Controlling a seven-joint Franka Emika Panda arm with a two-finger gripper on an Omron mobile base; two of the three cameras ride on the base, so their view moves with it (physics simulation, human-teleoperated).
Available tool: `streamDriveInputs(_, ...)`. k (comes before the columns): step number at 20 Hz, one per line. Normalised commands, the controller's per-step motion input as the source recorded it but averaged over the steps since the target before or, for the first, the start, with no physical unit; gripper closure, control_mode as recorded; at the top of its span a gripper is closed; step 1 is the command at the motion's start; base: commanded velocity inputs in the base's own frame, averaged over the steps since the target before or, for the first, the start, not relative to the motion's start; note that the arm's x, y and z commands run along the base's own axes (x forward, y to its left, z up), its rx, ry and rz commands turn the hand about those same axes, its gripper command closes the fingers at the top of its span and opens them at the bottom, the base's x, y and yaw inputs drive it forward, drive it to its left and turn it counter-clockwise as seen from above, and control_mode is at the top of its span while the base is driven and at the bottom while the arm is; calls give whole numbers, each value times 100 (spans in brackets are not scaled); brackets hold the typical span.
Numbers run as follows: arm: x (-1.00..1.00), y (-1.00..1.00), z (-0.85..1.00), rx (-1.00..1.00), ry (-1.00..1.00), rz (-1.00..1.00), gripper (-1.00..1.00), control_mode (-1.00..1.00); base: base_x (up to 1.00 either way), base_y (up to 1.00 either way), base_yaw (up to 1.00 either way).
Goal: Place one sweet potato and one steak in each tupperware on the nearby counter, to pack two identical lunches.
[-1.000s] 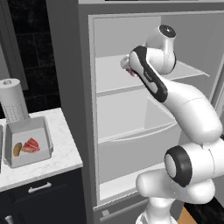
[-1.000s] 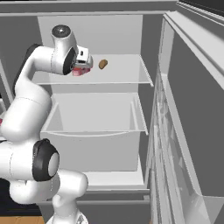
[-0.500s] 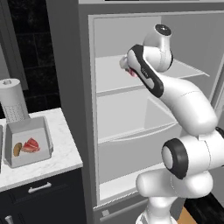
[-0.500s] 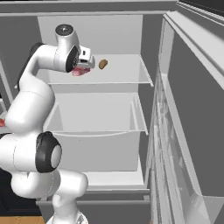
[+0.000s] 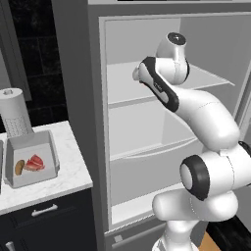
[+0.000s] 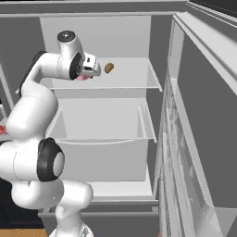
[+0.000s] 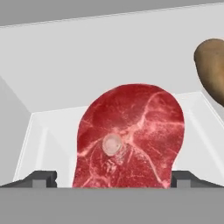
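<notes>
red marbled steak slab (image 7: 131,138) lies on the white fridge shelf (image 7: 48,127), between the spread fingertips of the gripper (image 7: 109,178); brown sweet potato (image 7: 212,68) just beside it. centre the jaws, then squeeze without nudging the potato. 1 grey tupperware (image 5: 30,159) already packed.

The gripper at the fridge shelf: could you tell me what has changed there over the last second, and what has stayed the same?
The arm has eased further in over the upper fridge shelf, bringing the open gripper closer around the steak; nothing is gripped yet. The sweet potato on the shelf has not moved, and the tupperware on the counter keeps its steak and sweet potato.
</notes>
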Motion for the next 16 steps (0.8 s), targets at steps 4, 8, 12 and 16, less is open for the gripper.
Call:
streamDriveInputs(4,6,0,-3,0,0,-5,-100,-100,0,0,0)
streamDriveInputs(8,0,0,-5,0,0,-5,-100,-100,0,0,0)
streamDriveInputs(12,0,0,-1,0,0,-3,100,-100,0,0,0)
streamDriveInputs(16,-1,0,0,0,0,0,100,-100,0,0,0)
